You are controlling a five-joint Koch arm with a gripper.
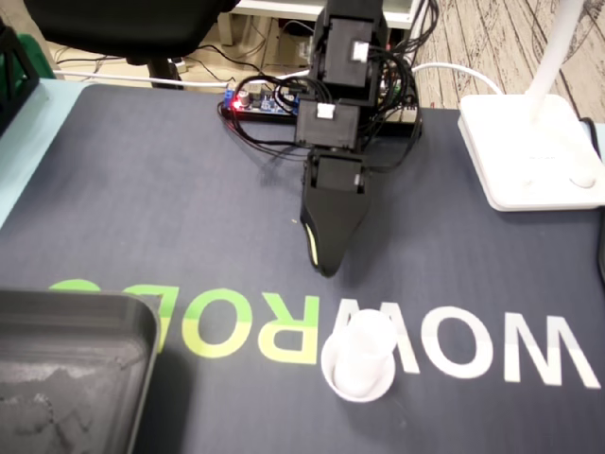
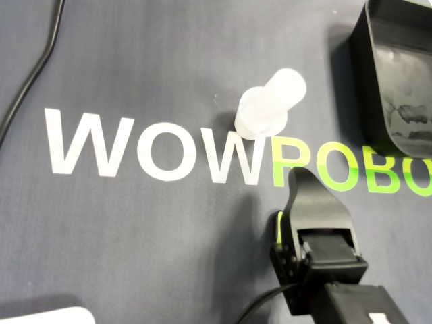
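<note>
A small white translucent cup-like piece (image 1: 359, 362) stands on the dark mat over the white "WOW" lettering; the overhead view shows the same piece (image 2: 268, 108) as a narrow cylinder on a wider round base. My black gripper (image 1: 326, 268) hangs tip-down a short way behind it, apart from it, with a yellow-green strip along one jaw. Overhead, the gripper (image 2: 298, 177) points at the lettering, below and slightly right of the piece. The jaws are part open with nothing between them.
A black tray (image 1: 66, 364) sits at the front left of the fixed view; overhead, the tray (image 2: 398, 74) is top right. A white lamp base (image 1: 529, 151) stands at the right. A controller board (image 1: 255, 100) with cables lies behind the arm. A black cable (image 2: 32, 77) crosses the mat.
</note>
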